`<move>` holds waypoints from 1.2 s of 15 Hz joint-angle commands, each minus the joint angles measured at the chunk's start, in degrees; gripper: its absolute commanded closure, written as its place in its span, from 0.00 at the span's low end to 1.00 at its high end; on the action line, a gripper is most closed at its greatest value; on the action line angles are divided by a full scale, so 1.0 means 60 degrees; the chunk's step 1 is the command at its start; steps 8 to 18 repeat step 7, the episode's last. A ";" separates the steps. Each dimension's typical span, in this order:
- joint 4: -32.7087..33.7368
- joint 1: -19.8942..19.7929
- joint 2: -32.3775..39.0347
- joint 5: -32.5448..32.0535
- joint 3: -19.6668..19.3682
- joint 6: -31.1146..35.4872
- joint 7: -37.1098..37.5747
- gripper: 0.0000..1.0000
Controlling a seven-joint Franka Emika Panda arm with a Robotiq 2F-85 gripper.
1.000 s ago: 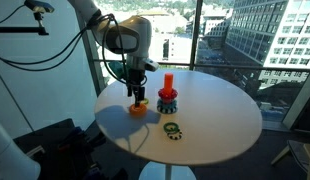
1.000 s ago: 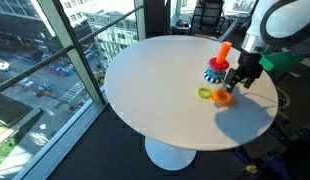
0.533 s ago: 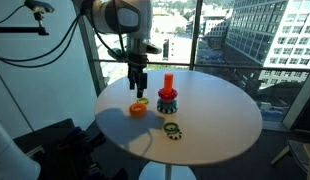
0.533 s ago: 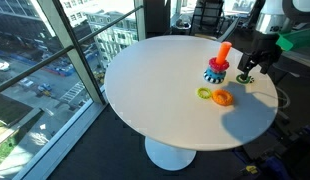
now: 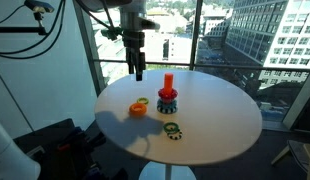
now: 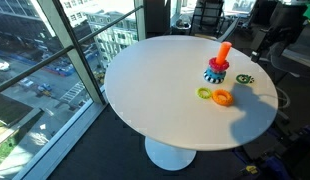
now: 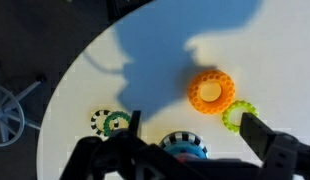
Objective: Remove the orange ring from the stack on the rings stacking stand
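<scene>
The orange ring [image 5: 138, 108] lies flat on the white round table [image 5: 220, 120], off the stand, touching the yellow-green ring [image 5: 144, 101]. It also shows in the exterior view [image 6: 223, 97] and the wrist view [image 7: 211, 90]. The stack [image 5: 167, 100] sits on the rings stacking stand, whose orange peg [image 6: 224, 51] rises above it; from the wrist it shows at the lower edge [image 7: 183, 147]. My gripper [image 5: 139, 68] hangs open and empty, well above the table and the orange ring; it also shows in the wrist view [image 7: 190, 122].
A dark green ring overlapping a black-and-white one lies near the table's edge, also in the exterior view [image 6: 243, 79] and the wrist view [image 7: 112, 122]. Floor-to-ceiling windows stand behind the table. The table edge [image 6: 145, 125] drops off to the floor.
The gripper was down at the orange ring on the table a second ago. It has let go and risen straight up, leaving the ring lying beside the yellow-green one.
</scene>
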 commanded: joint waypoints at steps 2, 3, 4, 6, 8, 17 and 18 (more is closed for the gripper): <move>0.0011 -0.0188 -0.0217 0.0040 0.0161 -0.0090 -0.0035 0.00; 0.0006 -0.0194 -0.0264 0.0041 0.0165 -0.0092 -0.0037 0.00; -0.0008 -0.0192 -0.0257 0.0041 0.0172 -0.0092 -0.0037 0.00; -0.0023 -0.0187 -0.0219 0.0039 0.0185 -0.0089 -0.0035 0.00; -0.0023 -0.0185 -0.0204 0.0038 0.0191 -0.0089 -0.0035 0.00; -0.0023 -0.0185 -0.0204 0.0038 0.0191 -0.0089 -0.0035 0.00; -0.0023 -0.0185 -0.0204 0.0038 0.0191 -0.0089 -0.0035 0.00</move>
